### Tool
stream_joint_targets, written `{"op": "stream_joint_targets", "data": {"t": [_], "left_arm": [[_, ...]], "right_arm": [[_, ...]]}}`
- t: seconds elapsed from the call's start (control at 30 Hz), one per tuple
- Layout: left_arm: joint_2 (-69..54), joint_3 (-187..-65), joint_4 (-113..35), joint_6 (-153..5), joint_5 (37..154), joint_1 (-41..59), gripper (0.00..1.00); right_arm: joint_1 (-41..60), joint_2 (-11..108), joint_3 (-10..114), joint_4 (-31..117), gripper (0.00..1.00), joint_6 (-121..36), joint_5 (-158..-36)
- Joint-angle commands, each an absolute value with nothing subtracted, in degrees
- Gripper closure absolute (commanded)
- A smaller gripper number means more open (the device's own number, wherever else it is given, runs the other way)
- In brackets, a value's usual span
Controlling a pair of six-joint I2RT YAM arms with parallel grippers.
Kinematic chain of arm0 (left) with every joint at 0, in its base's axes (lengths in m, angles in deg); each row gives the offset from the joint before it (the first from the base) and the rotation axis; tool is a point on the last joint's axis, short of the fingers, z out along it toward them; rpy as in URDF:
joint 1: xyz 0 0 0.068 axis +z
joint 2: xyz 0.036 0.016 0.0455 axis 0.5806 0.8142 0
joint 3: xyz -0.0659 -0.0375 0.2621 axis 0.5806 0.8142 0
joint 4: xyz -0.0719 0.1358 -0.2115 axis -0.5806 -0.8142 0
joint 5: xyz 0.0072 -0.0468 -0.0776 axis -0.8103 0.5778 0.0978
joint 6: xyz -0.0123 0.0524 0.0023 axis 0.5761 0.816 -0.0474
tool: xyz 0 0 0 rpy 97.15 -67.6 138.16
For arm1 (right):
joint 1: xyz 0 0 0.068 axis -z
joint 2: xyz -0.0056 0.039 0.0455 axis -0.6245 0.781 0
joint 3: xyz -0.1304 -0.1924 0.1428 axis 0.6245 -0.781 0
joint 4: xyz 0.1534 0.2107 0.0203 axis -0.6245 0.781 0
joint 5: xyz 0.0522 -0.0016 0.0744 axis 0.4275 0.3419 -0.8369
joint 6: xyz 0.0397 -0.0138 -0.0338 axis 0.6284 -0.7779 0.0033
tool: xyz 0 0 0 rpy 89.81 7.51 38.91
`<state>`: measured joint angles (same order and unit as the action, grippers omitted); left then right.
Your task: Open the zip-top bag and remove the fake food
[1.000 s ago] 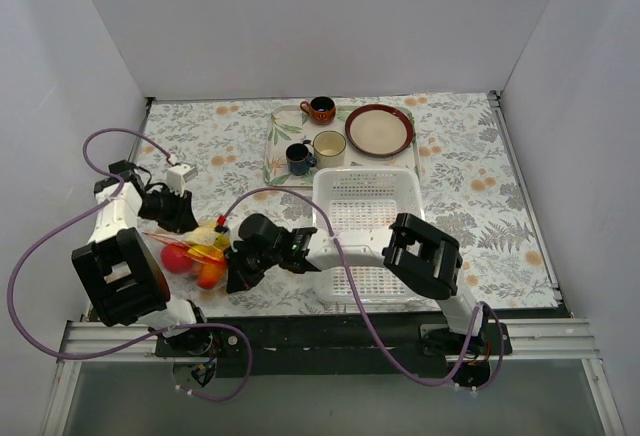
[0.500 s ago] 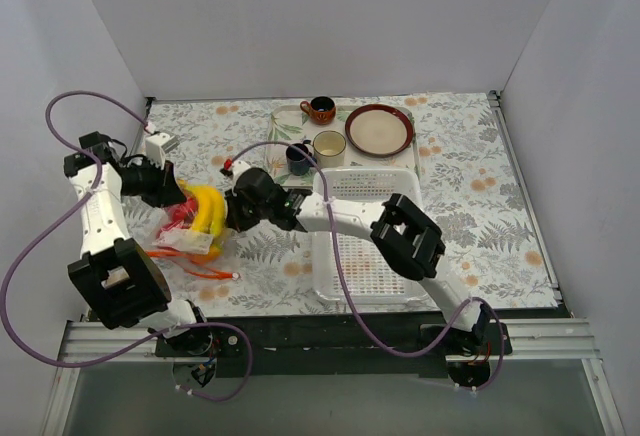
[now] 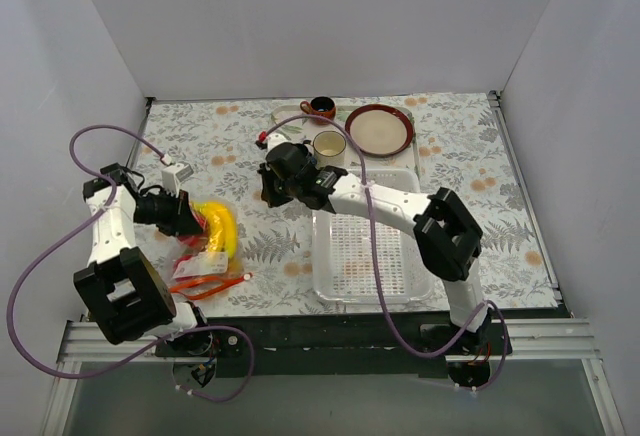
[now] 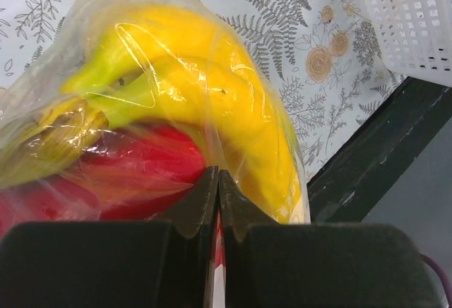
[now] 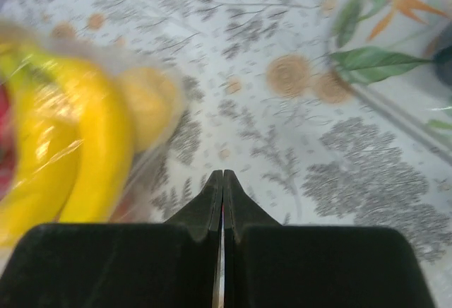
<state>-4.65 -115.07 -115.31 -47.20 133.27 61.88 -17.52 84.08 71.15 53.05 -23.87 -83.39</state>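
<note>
The zip-top bag point(image 3: 205, 251) hangs from my left gripper point(image 3: 193, 216) at the table's left, its red-orange zip strip point(image 3: 207, 283) low, near the table. The yellow banana bunch point(image 3: 222, 226) shows through the plastic. In the left wrist view my left gripper point(image 4: 218, 177) is shut on a fold of the bag, with the banana bunch point(image 4: 212, 89) and a red fruit point(image 4: 141, 160) just beyond the tips. My right gripper point(image 3: 266, 188) is shut and apart from the bag, to its upper right. In the right wrist view my right gripper point(image 5: 222, 175) is shut; the bag point(image 5: 70, 138) is blurred at left.
A white slotted basket point(image 3: 365, 256) lies right of centre, under the right arm. A tray point(image 3: 280, 141) at the back holds a cream cup point(image 3: 329, 146) and a brown cup point(image 3: 320, 108). A brown-rimmed plate point(image 3: 379, 128) is beside them. The table's front edge point(image 4: 381, 152) is near the bag.
My right gripper has drawn back and to the right, away from the bag. My left gripper has risen a little with the bag, whose zip strip now hangs low.
</note>
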Motion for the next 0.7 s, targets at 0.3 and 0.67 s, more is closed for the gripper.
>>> {"op": "stream_joint_targets", "data": {"t": [0.3,0.67], "left_arm": [[-9.9,-95.4,-90.0,-53.4,112.6,68.5,1.00],[-8.6,-101.9,-89.8,-64.9,116.6,70.9,1.00]], "right_arm": [[-32.2,70.3,52.3,36.0,0.99,-21.3,-105.5],[-34.1,83.5,53.0,11.2,0.99,-12.6,-118.6]]}}
